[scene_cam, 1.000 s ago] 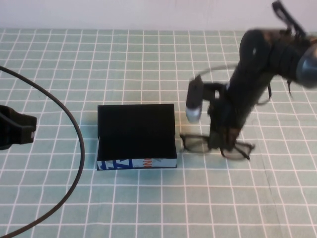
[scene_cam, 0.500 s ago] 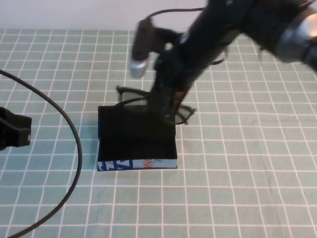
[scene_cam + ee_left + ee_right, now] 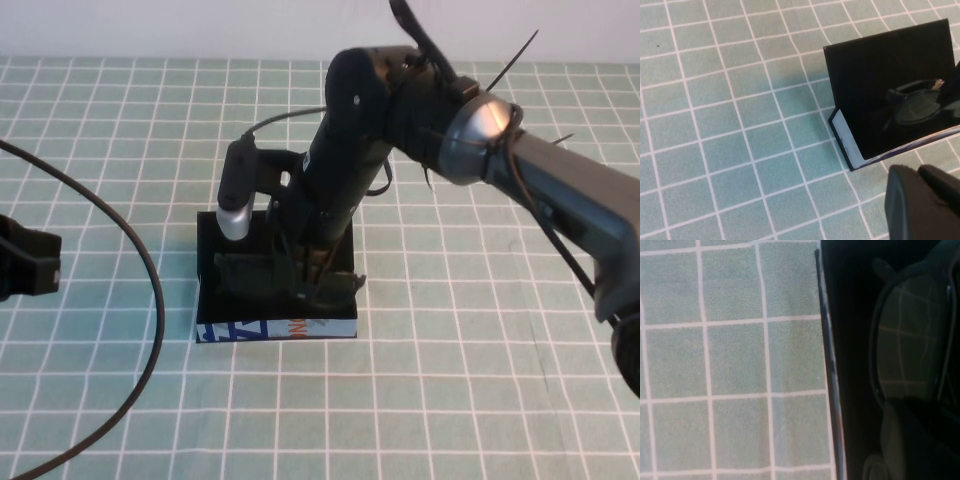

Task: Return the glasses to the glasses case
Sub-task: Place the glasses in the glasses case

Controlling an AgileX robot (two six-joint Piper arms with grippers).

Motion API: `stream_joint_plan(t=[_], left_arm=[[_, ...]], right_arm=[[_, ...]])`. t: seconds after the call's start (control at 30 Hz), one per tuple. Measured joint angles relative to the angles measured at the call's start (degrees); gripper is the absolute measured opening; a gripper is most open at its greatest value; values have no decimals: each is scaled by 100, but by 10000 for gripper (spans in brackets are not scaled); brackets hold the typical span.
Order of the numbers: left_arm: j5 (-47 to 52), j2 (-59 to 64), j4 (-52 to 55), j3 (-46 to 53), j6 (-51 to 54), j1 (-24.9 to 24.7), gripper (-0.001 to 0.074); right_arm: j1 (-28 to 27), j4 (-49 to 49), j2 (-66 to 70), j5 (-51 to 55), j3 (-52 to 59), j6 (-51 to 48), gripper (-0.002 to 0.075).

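Right gripper [image 3: 305, 285] clamped on glasses [image 3: 285, 280] over glasses case [image 3: 275, 328]; left gripper [image 3: 25, 265] parked aside, closure indiscernible.

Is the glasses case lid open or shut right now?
Open: the glasses case shows its black inside, and the right hand holds the glasses over it.

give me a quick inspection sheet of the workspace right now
surface: table with a green cloth and white grid.
job's things: glasses case open, lid up, light-blue printed front facing the robot; glasses held over the case, one end past its right edge.
clutter: nothing seen.
grippers: right end effector above the case, shut on the glasses; left end effector parked at the table's left edge, away from the case.
cables: black cable looping over the left of the table; thin cables along the right arm.
surroundings: pale wall behind the table.
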Motion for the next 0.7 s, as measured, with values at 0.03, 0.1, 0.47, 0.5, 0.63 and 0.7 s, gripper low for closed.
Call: stream_joint_plan(t=[0.03, 0.1, 0.47, 0.5, 0.63, 0.7], left_arm=[[0, 0, 0, 0, 0, 0, 1], [0, 0, 0, 0, 0, 0, 1], [24, 0, 9, 0, -7, 0, 1], [24, 0, 9, 0, -7, 0, 1], [32, 0, 9, 0, -7, 0, 1], [36, 0, 9, 0, -7, 0, 1]], right_arm=[[0, 24, 53, -24, 0, 0, 17], [0, 58, 118, -90, 0, 0, 17], [0, 247, 300, -253, -9, -41, 17], [0, 256, 300, -257, -9, -54, 18], [0, 270, 300, -280, -9, -52, 67], [0, 270, 300, -308, -9, -7, 110]])
